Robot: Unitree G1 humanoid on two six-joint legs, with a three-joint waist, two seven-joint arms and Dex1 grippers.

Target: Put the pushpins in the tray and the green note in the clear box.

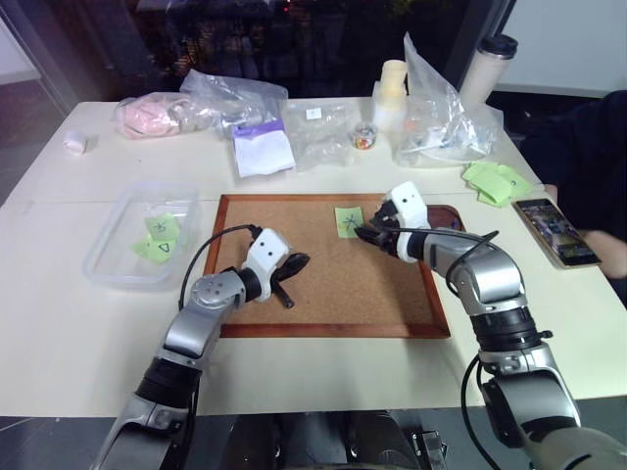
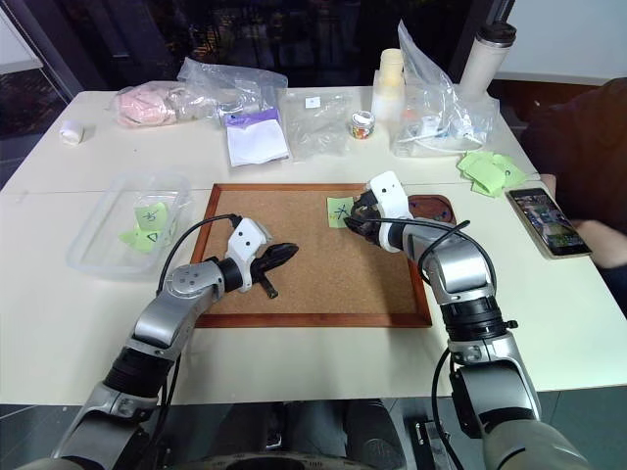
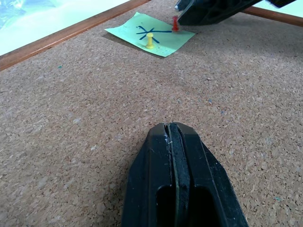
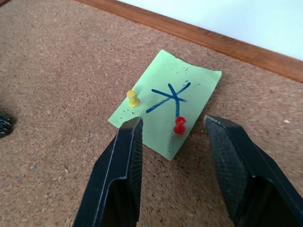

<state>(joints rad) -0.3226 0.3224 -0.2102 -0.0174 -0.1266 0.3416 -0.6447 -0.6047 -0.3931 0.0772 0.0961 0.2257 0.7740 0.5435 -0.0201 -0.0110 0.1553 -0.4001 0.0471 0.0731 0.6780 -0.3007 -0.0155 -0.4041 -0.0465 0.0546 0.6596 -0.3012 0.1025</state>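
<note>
The green note (image 4: 166,105), marked with a blue star scribble, lies on the cork board (image 1: 333,284), pinned by two pushpins: a red one (image 4: 179,126) and a yellow one (image 4: 133,98). My right gripper (image 4: 175,124) is open, its fingers (image 4: 124,156) standing either side of the red pin without touching it. My left gripper (image 1: 299,262) is shut and empty, low over the board's middle, pointing toward the note (image 3: 149,33). The dark reddish tray (image 2: 433,208) sits just beyond the right gripper. The clear box (image 1: 108,262) stands left of the board with green notes inside.
A phone (image 1: 554,231) and a person's sleeve (image 1: 588,162) are at the right. Loose green notes (image 1: 498,182) lie near them. Plastic bags (image 1: 441,122), stacked cups (image 1: 392,93), a small cup of coloured bits (image 1: 364,136) and a tumbler (image 1: 487,67) line the table's far side.
</note>
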